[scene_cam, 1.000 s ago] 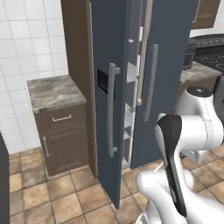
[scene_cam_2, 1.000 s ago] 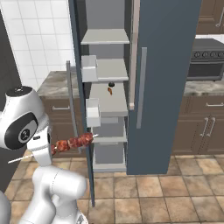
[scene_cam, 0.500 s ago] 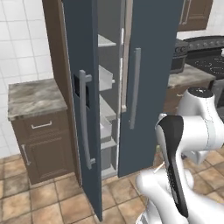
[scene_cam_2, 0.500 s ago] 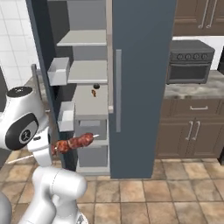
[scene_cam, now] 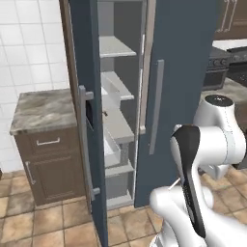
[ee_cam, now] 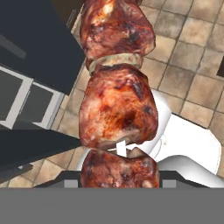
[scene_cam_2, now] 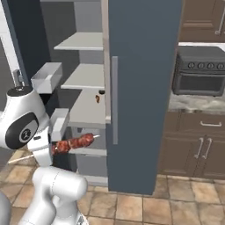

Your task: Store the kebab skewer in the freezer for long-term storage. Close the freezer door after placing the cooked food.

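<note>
Your pincer [scene_cam_2: 49, 148] is closed down on the kebab skewer [scene_cam_2: 74, 143], a thin pale stick with reddish-brown meat chunks, gripping it near the meat; in the right base view the stick runs roughly level, its bare tip pointing right toward the shelves and its other end poking out left past the arm. In the hand view the glossy meat chunks [ee_cam: 116, 105] run up the middle of the picture, with brown floor tiles [ee_cam: 197, 52] behind, and you can see the fingers at the bottom, either side of the lowest chunk. The skewer hangs in the air in front of the tall slate-blue freezer [scene_cam_2: 145, 88], just before the pale grey inner shelves [scene_cam_2: 88, 110], not yet resting on any of them. The freezer door [scene_cam: 89, 120], slate-blue with a long grey vertical handle [scene_cam: 86, 144], stands wide open, edge-on to you in the left base view. A low brown cabinet with a marble top [scene_cam: 41, 108] stands to its left. Compared with half a second ago, the whole scene has shifted and grown larger in both base views, so the base has driven closer; the skewer keeps the same grip and level pose.
</note>
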